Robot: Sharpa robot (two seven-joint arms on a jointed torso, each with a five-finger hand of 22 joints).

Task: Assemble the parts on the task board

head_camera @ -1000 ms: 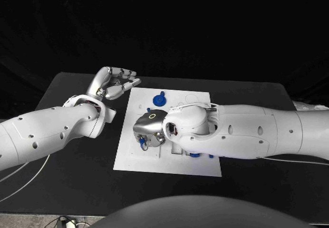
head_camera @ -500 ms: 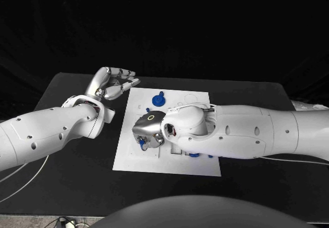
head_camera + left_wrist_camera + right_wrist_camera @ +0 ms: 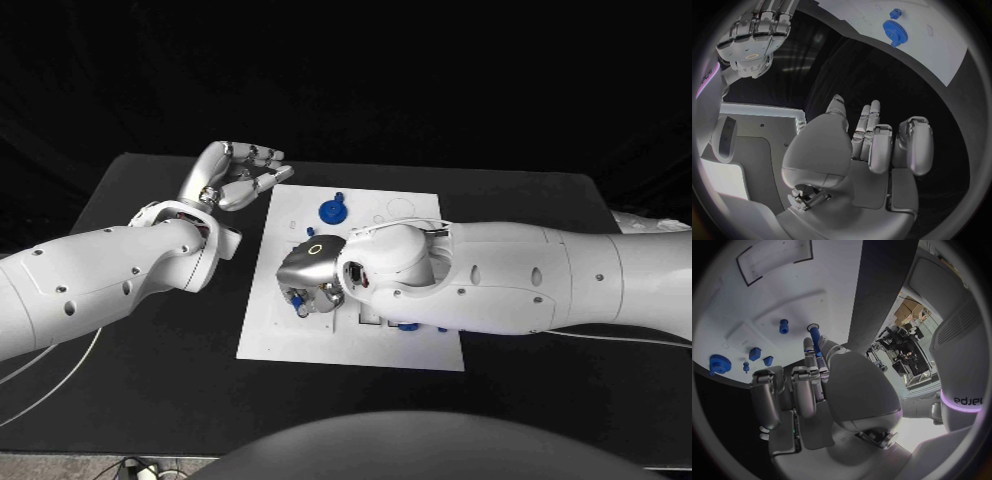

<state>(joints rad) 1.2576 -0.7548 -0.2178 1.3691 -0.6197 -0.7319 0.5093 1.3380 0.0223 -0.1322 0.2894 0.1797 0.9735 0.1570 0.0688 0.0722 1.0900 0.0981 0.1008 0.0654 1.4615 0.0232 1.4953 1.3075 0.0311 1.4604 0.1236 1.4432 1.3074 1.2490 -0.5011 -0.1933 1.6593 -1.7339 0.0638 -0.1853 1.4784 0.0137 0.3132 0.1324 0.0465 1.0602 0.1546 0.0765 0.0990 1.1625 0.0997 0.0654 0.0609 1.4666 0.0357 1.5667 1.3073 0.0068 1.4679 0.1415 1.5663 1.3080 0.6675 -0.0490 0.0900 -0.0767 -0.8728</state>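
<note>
Left hand (image 3: 235, 176) hovers over the black table (image 3: 144, 180) just off the far-left corner of the task board (image 3: 353, 345), its fingers curled in toward the palm with nothing between them — the left wrist view shows the same curl above bare dark tabletop (image 3: 867, 145).

On the white board, toward its far edge, lies a blue gear (image 3: 335, 211) with a small blue piece just beyond it; from the left wrist it reads as a toothed disc (image 3: 893, 30) with a small knob beside it.

Near the middle of the board the right hand (image 3: 312, 270) reaches down, back of the hand up, its fingers bent onto the board's left half where bits of blue show under them. In the right wrist view the fingers close around a slim blue peg (image 3: 815, 339) that stands upright against the board — the hand has hold of it. Beside it on the board are a shorter blue pin (image 3: 784, 326), two small blue blocks (image 3: 755, 353) and the gear (image 3: 717, 363), all apart from the hand.

Right of the hand, the white right arm (image 3: 534, 280) covers the board's right side, with a scrap of blue peeking out at its near edge (image 3: 410, 326).
</note>
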